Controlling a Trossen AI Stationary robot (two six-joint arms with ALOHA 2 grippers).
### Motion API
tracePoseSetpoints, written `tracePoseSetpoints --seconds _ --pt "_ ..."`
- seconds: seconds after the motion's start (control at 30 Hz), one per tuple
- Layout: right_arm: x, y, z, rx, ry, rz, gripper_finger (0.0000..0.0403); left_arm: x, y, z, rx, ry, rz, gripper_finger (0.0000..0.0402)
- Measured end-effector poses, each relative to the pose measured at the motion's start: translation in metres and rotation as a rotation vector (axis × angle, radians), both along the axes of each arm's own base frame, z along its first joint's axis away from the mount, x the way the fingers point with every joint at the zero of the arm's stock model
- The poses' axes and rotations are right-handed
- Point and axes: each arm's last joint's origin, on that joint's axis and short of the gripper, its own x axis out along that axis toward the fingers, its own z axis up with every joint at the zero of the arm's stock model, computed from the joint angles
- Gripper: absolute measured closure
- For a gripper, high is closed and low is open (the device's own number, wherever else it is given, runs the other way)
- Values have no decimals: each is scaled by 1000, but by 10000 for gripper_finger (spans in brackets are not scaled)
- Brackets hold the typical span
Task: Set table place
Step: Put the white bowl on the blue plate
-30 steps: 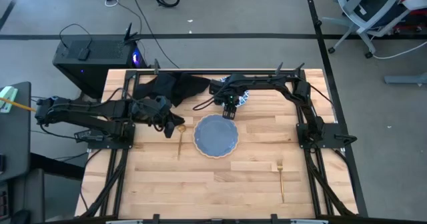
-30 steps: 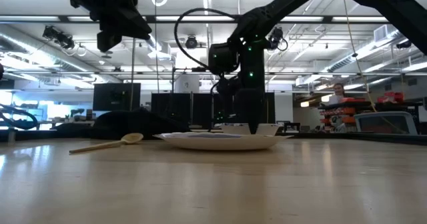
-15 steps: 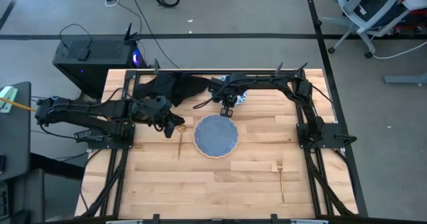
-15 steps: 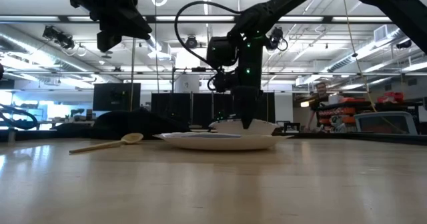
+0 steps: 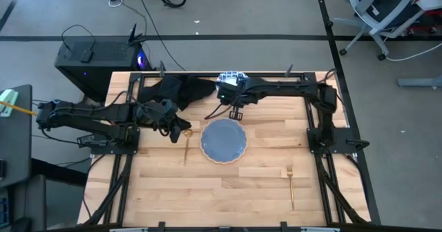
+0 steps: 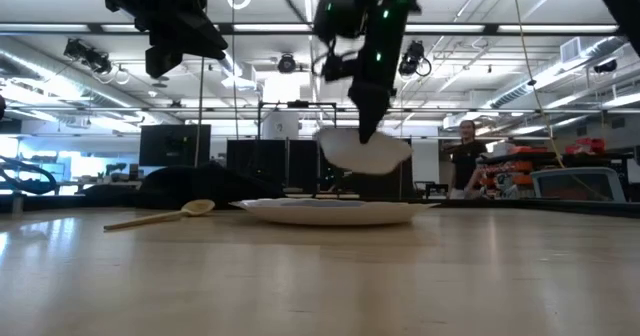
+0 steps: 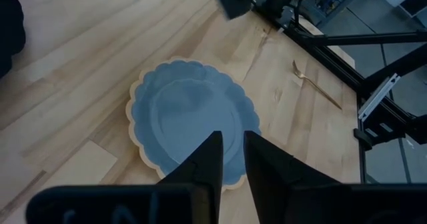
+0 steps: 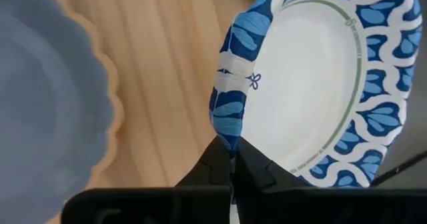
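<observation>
The blue-and-white patterned dish (image 8: 313, 84) hangs in the air beyond the far rim of the round blue-grey plate (image 5: 223, 140), with my right gripper (image 8: 231, 159) shut on it. In the low view the dish (image 6: 365, 153) floats above the plate (image 6: 330, 210). My left gripper (image 7: 230, 159) hovers high over the table's left part, with a narrow gap between its fingers and nothing in it. The gold spoon (image 5: 186, 146) lies left of the plate. Near the table's right front lies the gold fork (image 5: 291, 184). The black napkin (image 5: 176, 90) lies bunched at the far left. My right gripper pinches the dish's patterned rim (image 8: 225, 136) between its two fingers, one on the inner face and one on the underside. The fingers (image 6: 364, 124) slant steeply down from above. Tilted and clear of both table and plate, the dish hangs below them.
Black metal rails (image 5: 324, 156) run along both sides of the table, where the arm bases stand. A black box (image 5: 97, 58) sits off the far left corner. Bare wood (image 5: 228, 197) stretches in front of the plate. A person (image 6: 466, 156) stands in the room behind.
My right gripper has shut on the dish's rim, then risen and moved toward the table's far edge, tipping less steeply. The dish, which lay on the table behind the plate, now hangs tilted in the air.
</observation>
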Motion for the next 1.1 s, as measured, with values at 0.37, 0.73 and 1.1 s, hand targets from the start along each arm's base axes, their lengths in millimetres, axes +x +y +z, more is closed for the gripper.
tracePoseSetpoints --seconds 0.37,0.73,1.1 --pt "-16 84 52 -22 -114 259 402 0 -1 0 1 -1 -4 329" --pt "-5 156 25 64 -56 452 402 4 -7 8 61 -88 -120 330" --pt "15 178 -26 109 50 489 403 4 -21 9 70 -98 -194 334"
